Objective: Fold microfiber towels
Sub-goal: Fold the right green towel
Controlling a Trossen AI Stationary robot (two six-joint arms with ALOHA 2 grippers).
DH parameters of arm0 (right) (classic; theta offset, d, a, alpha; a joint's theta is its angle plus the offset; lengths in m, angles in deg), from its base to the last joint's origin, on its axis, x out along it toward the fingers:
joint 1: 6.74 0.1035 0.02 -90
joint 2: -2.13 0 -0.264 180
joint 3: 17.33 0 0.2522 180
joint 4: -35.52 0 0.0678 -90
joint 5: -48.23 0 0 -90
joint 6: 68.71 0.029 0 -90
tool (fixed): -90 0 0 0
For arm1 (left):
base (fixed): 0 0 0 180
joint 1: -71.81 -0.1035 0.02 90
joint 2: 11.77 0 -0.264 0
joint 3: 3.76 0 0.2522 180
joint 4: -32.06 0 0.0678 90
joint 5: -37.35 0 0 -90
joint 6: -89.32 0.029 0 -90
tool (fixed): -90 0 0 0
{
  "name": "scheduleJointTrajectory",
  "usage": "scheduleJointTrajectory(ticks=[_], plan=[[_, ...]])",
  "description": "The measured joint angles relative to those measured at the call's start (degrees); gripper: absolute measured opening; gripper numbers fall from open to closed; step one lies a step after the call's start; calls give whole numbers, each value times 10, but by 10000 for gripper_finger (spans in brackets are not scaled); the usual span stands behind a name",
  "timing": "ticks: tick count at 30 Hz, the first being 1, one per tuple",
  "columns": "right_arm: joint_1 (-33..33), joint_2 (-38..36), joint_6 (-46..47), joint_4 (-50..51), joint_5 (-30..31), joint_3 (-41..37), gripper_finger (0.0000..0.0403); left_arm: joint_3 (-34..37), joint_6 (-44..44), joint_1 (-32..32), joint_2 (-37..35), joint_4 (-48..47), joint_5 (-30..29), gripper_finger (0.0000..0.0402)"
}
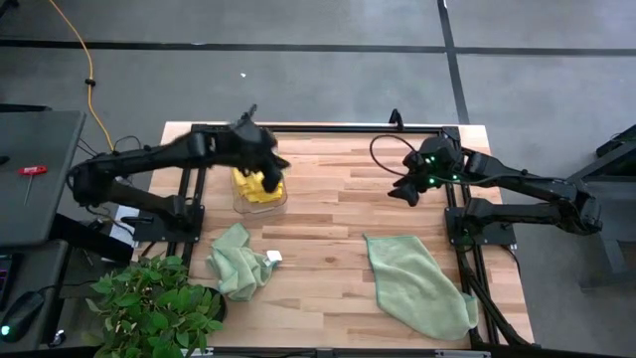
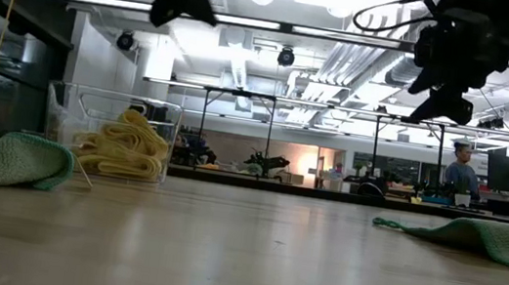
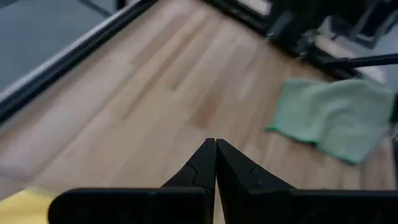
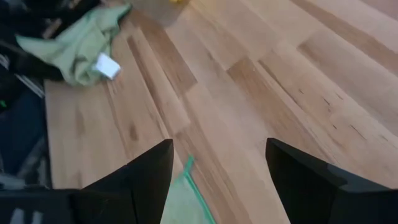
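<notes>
Yellow towels binned, green ones next

Left gripper (image 1: 270, 162) hangs pinched shut and empty above the clear bin (image 1: 279, 200) of yellow towels (image 1: 256, 189); right gripper (image 1: 405, 189) waits partly open, empty. I'd grab the flat green towel (image 1: 417, 283) by a corner; the crumpled green towel (image 1: 238, 261) needs spreading.

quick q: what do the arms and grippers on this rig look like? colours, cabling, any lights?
Both arms are dark, jointed links. The left gripper has black fingers tapering to wedge tips. The right gripper has broad black fingers. A black cable loops by the right wrist, where small green lights glow.
</notes>
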Motion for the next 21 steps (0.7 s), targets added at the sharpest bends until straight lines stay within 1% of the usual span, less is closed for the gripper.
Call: scheduleJointTrajectory(ticks=[3, 6, 9, 12, 15, 18, 20, 21], plan=[[0, 0, -33, 11, 10, 0, 248, 1, -48, 71, 51, 41, -42, 0], [0, 0, -61, 15, 7, 0, 248, 2, -90, 129, 112, 91, -60, 0], [0, 2, -91, 29, -40, 0, 248, 2, -127, 173, 182, 160, -74, 0], [6, 11, -127, 67, -83, 0, 248, 2, -155, 202, 243, 265, -74, 0], [25, 24, -156, 114, -91, 0, 248, 2, -148, 221, 303, 398, -53, 0], [54, 38, -144, 133, -92, 0, 247, 0, -112, 225, 366, 538, 0, 0], [80, 45, -120, 132, -90, 0, 247, -13, -99, 224, 406, 589, 35, 0], [94, 48, -105, 133, -85, 0, 245, -24, -94, 223, 423, 591, 47, 0]])
